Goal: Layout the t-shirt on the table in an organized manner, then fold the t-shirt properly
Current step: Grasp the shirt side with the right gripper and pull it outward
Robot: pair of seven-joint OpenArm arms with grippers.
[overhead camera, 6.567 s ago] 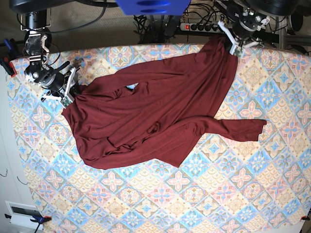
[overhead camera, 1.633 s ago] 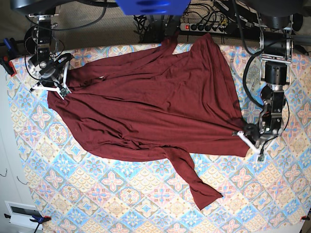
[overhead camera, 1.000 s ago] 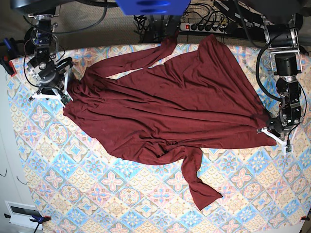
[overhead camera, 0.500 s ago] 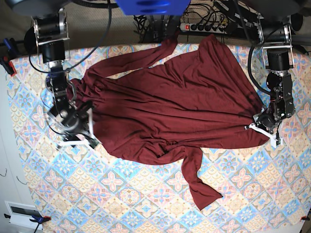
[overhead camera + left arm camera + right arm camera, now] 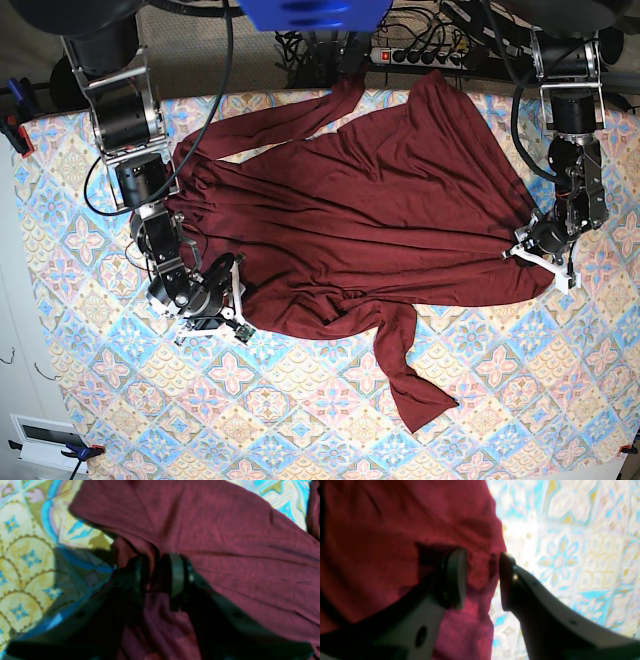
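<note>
- The t-shirt [image 5: 370, 220] lies spread over the upper middle of the table [image 5: 560, 400], maroon, bunched and creased along its near edge; one sleeve trails toward the near side of the table, the other runs along the far edge.
- Fabric looks thin, soft and limp — judged light, no stiffness, likely to drape and drag along the cloth rather than slide clean. Wrinkles gather wherever it is pulled.
- Best holds, by my reading: hem corners, shoulder seams or cuffs, pinched at a doubled edge so a single layer does not slip out.
- Left gripper [image 5: 156, 576]: fingers parting around a ridge of the shirt's edge, fabric loose between them. In the base view it sits at the garment's lower edge on that view's left.
- Right gripper [image 5: 482, 578]: fingers set apart with a fold of the shirt's edge lying in the gap; the pads do not appear to press it — parted, not clamped, as far as the blur allows. In the base view it is at the edge on that view's right.
- Shirt body stretches between the two grippers, resting on the table.
</note>
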